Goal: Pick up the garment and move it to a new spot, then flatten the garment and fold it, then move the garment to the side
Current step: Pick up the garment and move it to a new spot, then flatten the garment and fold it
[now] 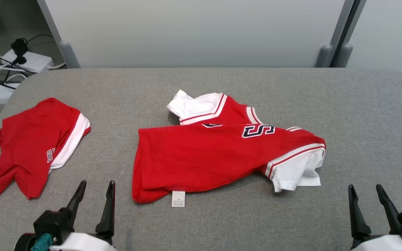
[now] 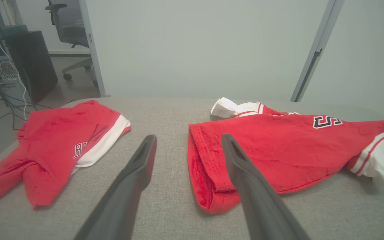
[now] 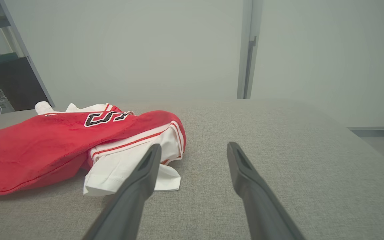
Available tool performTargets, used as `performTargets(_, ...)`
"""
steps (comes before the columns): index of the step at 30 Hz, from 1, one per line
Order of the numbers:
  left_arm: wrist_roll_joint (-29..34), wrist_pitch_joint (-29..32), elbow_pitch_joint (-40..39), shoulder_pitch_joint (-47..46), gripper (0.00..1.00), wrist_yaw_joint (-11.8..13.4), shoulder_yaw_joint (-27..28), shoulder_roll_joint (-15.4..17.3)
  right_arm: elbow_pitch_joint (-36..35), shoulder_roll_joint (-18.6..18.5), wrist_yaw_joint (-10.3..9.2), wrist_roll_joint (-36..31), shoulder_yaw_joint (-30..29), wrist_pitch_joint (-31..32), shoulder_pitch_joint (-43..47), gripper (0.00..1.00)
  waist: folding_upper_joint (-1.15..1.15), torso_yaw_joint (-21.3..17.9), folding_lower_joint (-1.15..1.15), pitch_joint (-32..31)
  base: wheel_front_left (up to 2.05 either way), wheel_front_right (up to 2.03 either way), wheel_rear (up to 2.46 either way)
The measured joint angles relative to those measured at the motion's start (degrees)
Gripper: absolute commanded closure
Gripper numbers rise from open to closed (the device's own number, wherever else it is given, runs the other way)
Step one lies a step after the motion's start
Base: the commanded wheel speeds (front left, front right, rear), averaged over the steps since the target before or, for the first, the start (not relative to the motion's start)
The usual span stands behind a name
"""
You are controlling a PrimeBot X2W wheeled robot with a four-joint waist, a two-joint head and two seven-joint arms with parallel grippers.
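**Both jaws spread and empty, red garment lying mid-desk**

I look down on a grey, fabric-covered desk (image 1: 361, 115). The garment (image 1: 215, 157), a red jersey with white sleeves and striped trim, lies in the middle of it, loosely spread with its body doubled over. A dark letter S (image 1: 258, 130) shows toward its far right. One white sleeve (image 1: 195, 104) sticks out at the far side, and another at the right end. A small white label (image 1: 178, 198) hangs from the near hem. My left jaws stand spread at the near left, close to the garment's near left corner but not touching it. My right jaws stand spread at the near right, apart from the right sleeve. A second red garment (image 1: 33, 146) with a white band lies crumpled at the desk's left edge, well apart from the first.
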Motion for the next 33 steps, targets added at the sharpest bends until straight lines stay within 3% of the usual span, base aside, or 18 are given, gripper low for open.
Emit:
performTargets(25, -0.4, 0.2, 0.3, 2.5, 0.0, -0.1, -1.0, 0.9, -1.8, 1.4, 0.0, -0.5, -0.5, 0.0, 3.2, 0.0, 0.0, -0.1, 0.0, -0.7, 0.0, 0.0, 0.0)
performTargets(33, -1.5, 4.0, 3.5, -3.0, 0.0, -4.7, -4.6, -1.9, -2.4, 1.5, 0.0, -0.5, 0.6, 0.0, 0.6, 0.0, 0.0, -0.4, 0.0, 2.2, 0.0, 0.0, 0.0)
